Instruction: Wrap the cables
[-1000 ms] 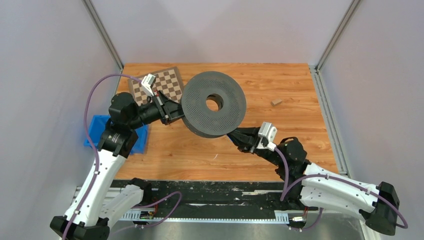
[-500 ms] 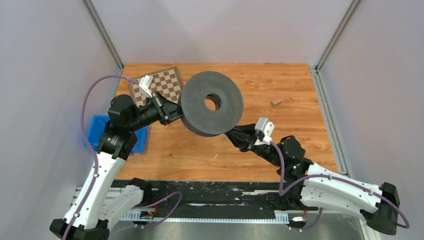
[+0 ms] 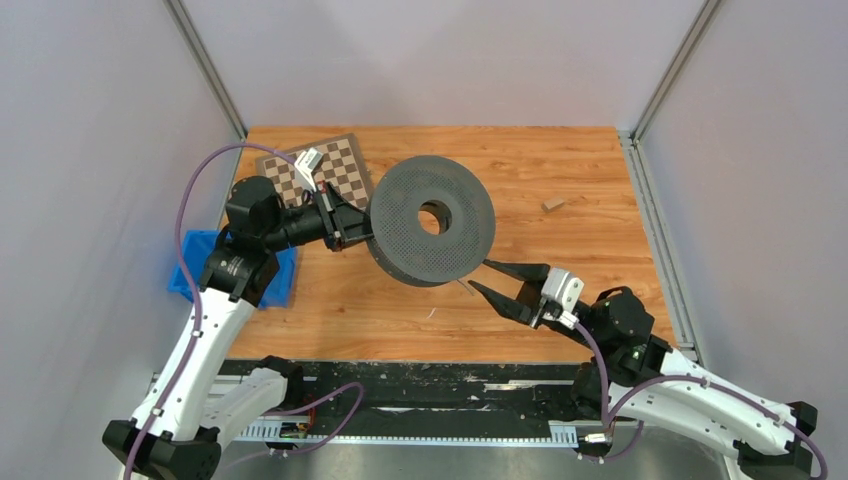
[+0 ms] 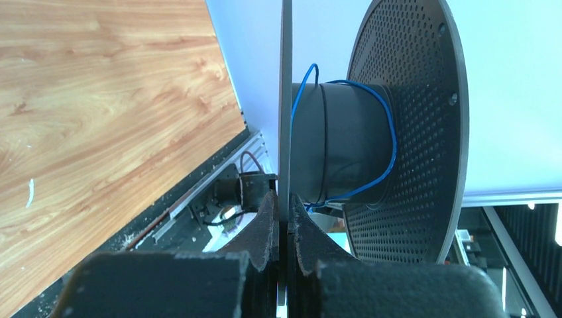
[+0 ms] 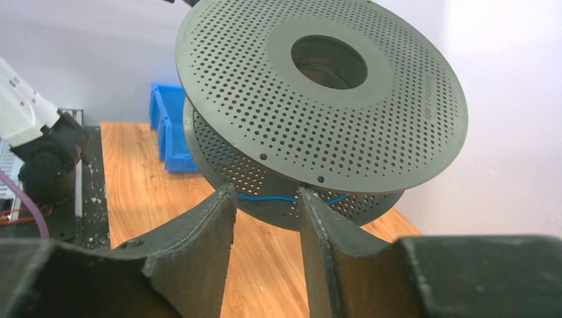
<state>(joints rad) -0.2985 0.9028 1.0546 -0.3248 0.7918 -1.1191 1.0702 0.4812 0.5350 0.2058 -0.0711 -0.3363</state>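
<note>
Cable (image 4: 395, 139) lies in a few slack blue turns round the hub of the spool (image 3: 432, 222), which hangs tilted above the table (image 3: 580, 160) in the middle of the top view. Our left gripper (image 3: 352, 224) is clamped on the rim of one disc at the spool's left edge. The left wrist view shows that thin edge running straight between the closed fingers. Our right gripper (image 3: 482, 274) sits just off the spool's lower right, fingers parted and holding nothing. In the right wrist view a blue strand shows in the gap between the discs, just beyond the fingertips. We judge the step in hand is to take that strand. We should enter the gap without knocking the discs, pinch the strand alone, and lay it on under light tension, since the turns look loose. A hard pull could slip the left grip.
</note>
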